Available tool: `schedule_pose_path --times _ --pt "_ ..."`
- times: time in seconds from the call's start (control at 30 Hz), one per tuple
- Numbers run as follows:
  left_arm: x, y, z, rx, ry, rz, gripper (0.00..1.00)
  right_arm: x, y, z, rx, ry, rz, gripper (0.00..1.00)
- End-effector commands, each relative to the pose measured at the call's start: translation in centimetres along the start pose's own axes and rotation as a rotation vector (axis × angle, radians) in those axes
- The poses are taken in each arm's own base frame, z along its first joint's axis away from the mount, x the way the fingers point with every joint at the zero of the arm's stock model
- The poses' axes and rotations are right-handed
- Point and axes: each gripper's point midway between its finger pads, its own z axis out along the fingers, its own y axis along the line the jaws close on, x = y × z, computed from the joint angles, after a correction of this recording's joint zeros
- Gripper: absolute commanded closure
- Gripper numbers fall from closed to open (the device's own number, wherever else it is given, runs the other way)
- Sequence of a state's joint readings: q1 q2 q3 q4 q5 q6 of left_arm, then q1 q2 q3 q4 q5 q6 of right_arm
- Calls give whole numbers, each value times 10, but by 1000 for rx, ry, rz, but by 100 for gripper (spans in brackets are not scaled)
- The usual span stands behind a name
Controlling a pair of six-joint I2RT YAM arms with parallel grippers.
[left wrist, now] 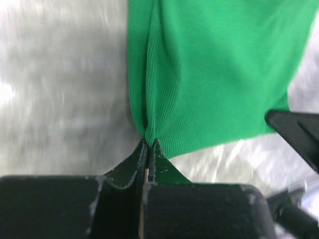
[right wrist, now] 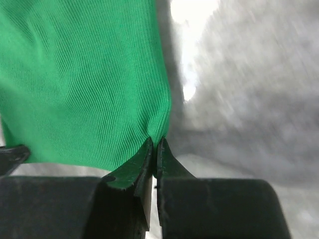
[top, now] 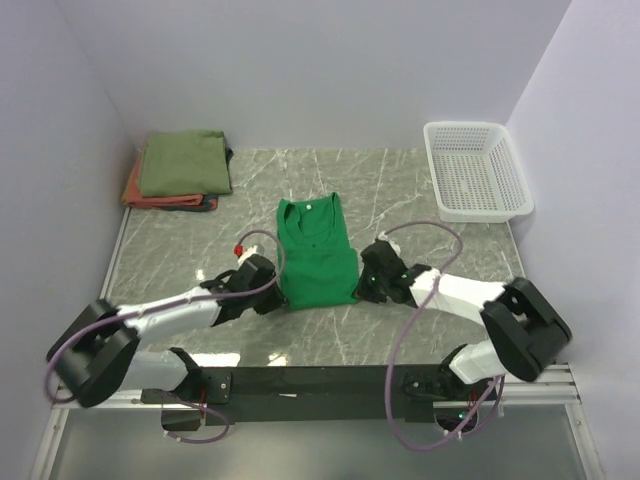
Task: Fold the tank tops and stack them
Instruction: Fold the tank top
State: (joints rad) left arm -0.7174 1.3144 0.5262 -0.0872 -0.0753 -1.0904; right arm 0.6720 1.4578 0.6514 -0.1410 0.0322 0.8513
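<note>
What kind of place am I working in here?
Probably a robot test cell: marble-patterned table boxed in by plain walls, holding a green tank top, a folded stack and a mesh basket.

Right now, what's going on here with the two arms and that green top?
Both arms are working on the green top, which lies flat in the middle. The left gripper is shut on its near left corner and the right gripper is shut on its near right corner, at the hem. Three folded tops are already stacked at the far left, an olive top on a rust-red and a black one. A white basket sits at the far right, untouched.
</note>
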Motion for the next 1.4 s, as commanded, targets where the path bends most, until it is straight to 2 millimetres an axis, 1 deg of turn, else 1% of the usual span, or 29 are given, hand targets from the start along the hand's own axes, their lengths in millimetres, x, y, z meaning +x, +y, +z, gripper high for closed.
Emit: schedule_pose_path --times 0.0,0.03,0.17,0.3,0.37,0.47,0.5,0.57,0.6,0.67,0.7,0.77,0.8,0.87,0.9,0.93,0.97,1.0,1.03,1.07,1.1,1.13,1.17,1.2,1.23,1.27,1.3,1.33,1.37 --pt "16 6 -25 7 25 6 99 22 -15 -24 -14 34 -27 100" --pt "23 15 -30 -13 37 -7 99 29 -16 -29 -20 41 -36 100" --pt "37 2 -61 87 55 -17 99 55 -24 -52 -53 63 -46 99" --pt "53 -9 -81 134 86 -9 99 66 -11 -76 -143 57 -33 97" --pt "54 -14 -89 142 88 -3 99 67 -6 -84 -172 65 -33 96" --pt "44 -26 -97 165 57 -19 100 55 3 -92 -169 41 -47 94" --pt "40 -26 -99 161 44 -19 99 39 11 -96 -173 2 -61 94" --pt "23 -38 -105 171 -22 -25 100 28 15 -93 -149 3 -76 94" --pt "14 -48 -110 187 -48 -13 99 11 23 -96 -159 -26 -80 95" --pt "0 -54 -107 168 -79 -9 99 -6 35 -95 -174 -30 -96 95" --pt "-10 -64 -109 188 -98 4 100 -16 36 -93 -176 -31 -84 96" --pt "-29 -67 -99 167 -119 -3 100 -28 38 -84 -161 -25 -95 96" --pt "-37 -75 -99 185 -121 10 100 -39 48 -86 -187 -28 -97 96" --pt "-60 -79 -87 181 -148 -10 100 -63 51 -75 -178 -30 -86 97" --pt "-71 -89 -87 202 -160 2 100 -72 53 -70 -176 -29 -79 97" --pt "-77 -87 -74 173 -153 0 100 -83 54 -66 -178 -28 -65 97" --pt "-96 -87 -69 171 -184 -8 100 -96 60 -57 -182 -16 -69 98" --pt "-110 -97 -69 193 -194 -12 100 -104 62 -51 -184 -8 -61 98" --pt "-123 -90 -53 153 -188 -34 100 -110 56 -34 -160 23 -41 98" --pt "-134 -93 -47 158 -200 -38 100 -129 69 -34 -184 2 -46 98" --pt "-150 -103 -46 177 -220 -27 100 -137 71 -29 -185 4 -42 97" --pt "-164 -90 -26 127 -222 -46 99 -141 67 -10 -157 28 -34 93" --pt "-174 -89 -18 120 -226 -51 99 -163 73 -9 -169 -1 -25 88" --pt "-192 -97 -15 137 -248 -55 99 -171 74 -2 -172 2 -17 84" --pt "-200 -85 7 118 -219 -66 95 -171 70 15 -159 31 -7 78" --pt "-211 -82 15 105 -227 -67 86 -186 77 16 -170 10 -6 68" --pt "-228 -87 18 109 -254 -61 74 -196 73 20 -159 -4 4 62" --pt "-233 -80 32 93 -247 -66 60 -202 74 23 -159 -12 4 57" --pt "-243 -77 34 109 -245 -73 42 -212 73 27 -158 -32 -1 50"
